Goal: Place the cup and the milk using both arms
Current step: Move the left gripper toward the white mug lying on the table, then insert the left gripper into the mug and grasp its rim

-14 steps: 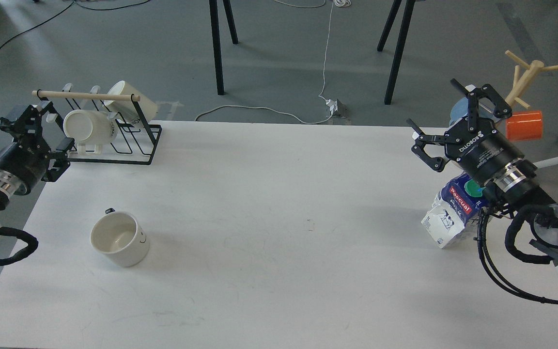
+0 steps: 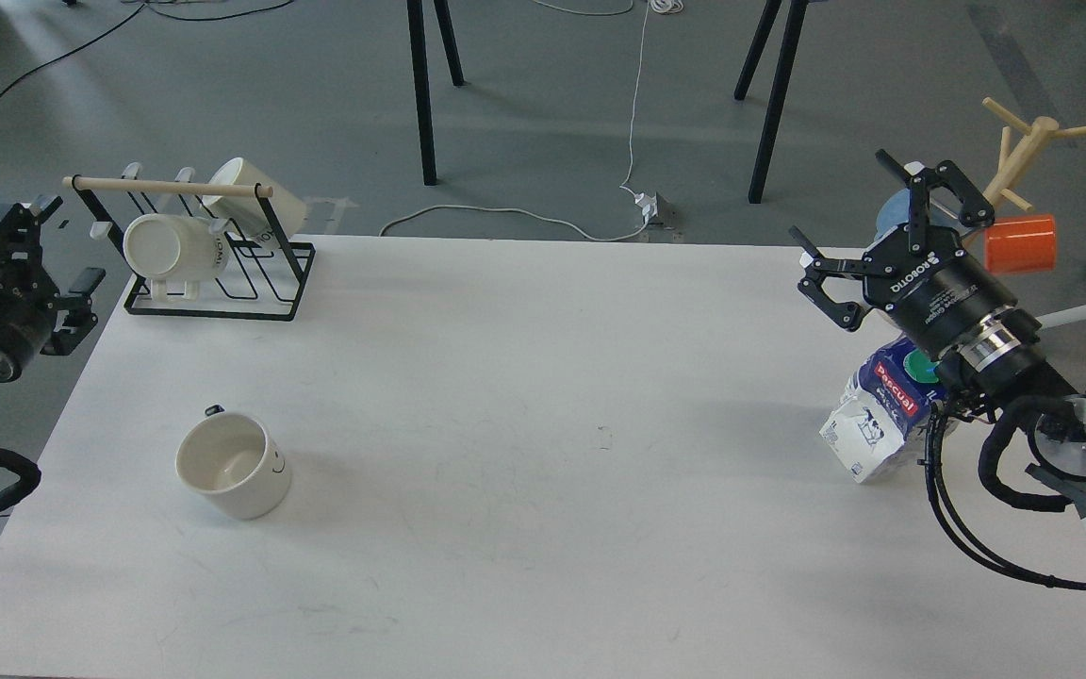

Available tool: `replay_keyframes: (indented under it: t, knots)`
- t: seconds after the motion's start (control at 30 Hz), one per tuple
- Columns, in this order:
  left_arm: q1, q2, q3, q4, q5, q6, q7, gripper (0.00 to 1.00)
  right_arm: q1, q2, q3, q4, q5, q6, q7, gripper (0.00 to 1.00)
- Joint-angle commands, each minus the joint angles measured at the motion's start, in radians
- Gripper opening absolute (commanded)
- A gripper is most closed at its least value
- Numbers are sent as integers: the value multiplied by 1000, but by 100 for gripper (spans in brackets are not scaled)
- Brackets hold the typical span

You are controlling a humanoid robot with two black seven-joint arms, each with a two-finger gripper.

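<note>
Right gripper (image 2: 868, 231), fingers spread and empty, hovers above the milk carton (image 2: 876, 413) — carton just below-behind its wrist, leaning.

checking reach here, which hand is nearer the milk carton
Right. The right hand hangs open just above and behind the milk carton at the table's right edge. The left hand is off the far left side, beyond the cup.
</note>
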Motion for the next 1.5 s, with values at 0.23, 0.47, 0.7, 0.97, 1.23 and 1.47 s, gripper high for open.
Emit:
replay_keyframes:
  t: [0.23, 0.47, 0.7, 0.97, 1.23, 1.47]
  knots:
    - [-4, 124, 18, -6, 342, 0, 0, 99, -4, 5, 7, -7, -2, 0, 0, 98]
    - [-13, 187, 20, -105, 732, 0, 0, 99, -10, 5, 8, -10, -4, 0, 3, 98]
    - [22, 327, 27, -481, 924, 0, 0, 98, -24, 5, 8, -12, -5, 0, 3, 98]
    - [80, 371, 46, -564, 1235, 0, 0, 98, -39, 5, 13, -15, -4, 0, 3, 98]
    - [120, 356, 47, -564, 1242, 0, 0, 98, -41, 11, 13, -30, -4, 0, 6, 98]
    - [136, 330, 47, -560, 1242, 4, 0, 97, -52, 11, 14, -30, -4, 0, 6, 98]
